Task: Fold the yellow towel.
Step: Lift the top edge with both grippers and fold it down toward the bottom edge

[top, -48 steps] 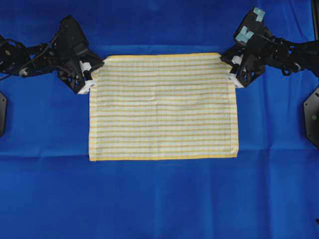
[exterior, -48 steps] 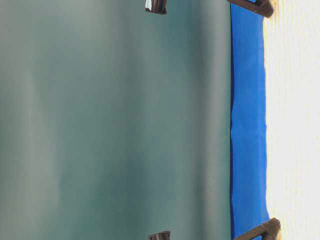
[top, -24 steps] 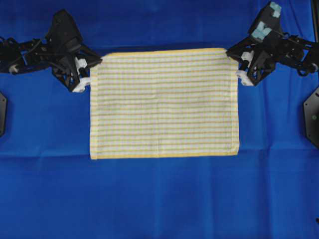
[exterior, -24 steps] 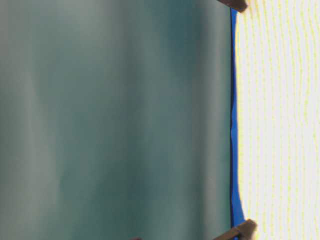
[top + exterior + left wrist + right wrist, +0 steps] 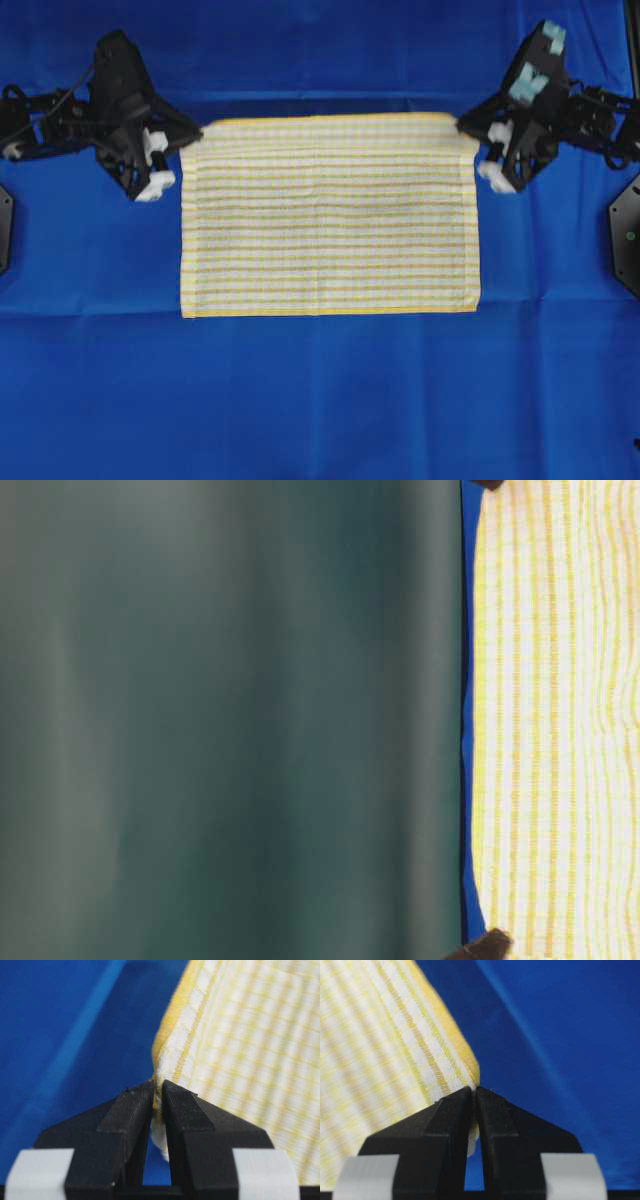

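The yellow towel [image 5: 330, 215], white with yellow stripes and yellow hems, hangs stretched between my two grippers, its far edge lifted and its near edge lying on the blue cloth. My left gripper [image 5: 190, 140] is shut on the towel's far left corner [image 5: 165, 1067]; its tips [image 5: 157, 1086] pinch the hem. My right gripper [image 5: 468, 128] is shut on the far right corner [image 5: 462, 1067], and its tips [image 5: 474, 1091] pinch the hem. In the table-level view the towel [image 5: 555, 720] fills the right side, with a dark fingertip [image 5: 483, 947] at the bottom edge.
A plain blue table cloth [image 5: 320, 400] covers the whole table. Black mounts [image 5: 627, 235] stand at the right edge and at the left edge [image 5: 4, 228]. A dark green backdrop [image 5: 230, 720] fills the table-level view's left.
Both grippers have lifted the towel's far corners higher and spread slightly outward. The far edge has risen and pulled taut; in the table-level view the towel looms larger.
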You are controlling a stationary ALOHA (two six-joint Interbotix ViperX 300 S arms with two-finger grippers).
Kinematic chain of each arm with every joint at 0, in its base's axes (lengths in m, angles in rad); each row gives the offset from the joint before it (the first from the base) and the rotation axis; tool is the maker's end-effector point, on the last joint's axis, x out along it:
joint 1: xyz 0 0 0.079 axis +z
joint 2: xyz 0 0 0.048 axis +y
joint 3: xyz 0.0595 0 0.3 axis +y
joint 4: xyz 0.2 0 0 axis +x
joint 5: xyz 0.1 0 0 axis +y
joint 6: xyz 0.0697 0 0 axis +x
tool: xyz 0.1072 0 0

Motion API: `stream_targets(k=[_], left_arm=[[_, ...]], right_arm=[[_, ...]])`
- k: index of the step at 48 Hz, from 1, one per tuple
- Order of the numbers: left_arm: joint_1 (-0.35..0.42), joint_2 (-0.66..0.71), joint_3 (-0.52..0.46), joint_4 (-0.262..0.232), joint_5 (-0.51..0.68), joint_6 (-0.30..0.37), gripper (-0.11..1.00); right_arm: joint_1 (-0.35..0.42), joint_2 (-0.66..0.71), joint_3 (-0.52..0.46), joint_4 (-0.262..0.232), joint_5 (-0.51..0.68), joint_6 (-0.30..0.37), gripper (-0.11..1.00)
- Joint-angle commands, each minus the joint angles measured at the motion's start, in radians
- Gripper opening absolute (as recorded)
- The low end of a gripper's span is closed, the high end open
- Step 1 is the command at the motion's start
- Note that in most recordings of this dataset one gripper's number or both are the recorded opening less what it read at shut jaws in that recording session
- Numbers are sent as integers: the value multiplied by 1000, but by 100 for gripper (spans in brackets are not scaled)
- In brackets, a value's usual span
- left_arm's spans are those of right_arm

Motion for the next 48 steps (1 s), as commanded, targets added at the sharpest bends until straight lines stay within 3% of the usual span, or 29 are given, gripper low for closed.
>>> stream_targets(k=[1,11,22,29,39,48], left_arm=[[-52,-38,5,-2,-3,-2,5],[-193,-87,35,-5,-5,-25,5],[-324,-117,64,-5,-3,-176,5],[-394,-118,67,-5,-3,-239,5],[-468,-112,60,-5,-3,-255,5],[-482,-100,49,-5,-3,-255,5]], right_arm=[[44,-46,0,9,26,14,4],[172,-155,26,28,84,78,4],[308,-229,58,40,117,153,4],[367,-225,61,43,123,192,4],[434,-199,55,43,117,230,4],[446,-156,44,43,110,236,4]])
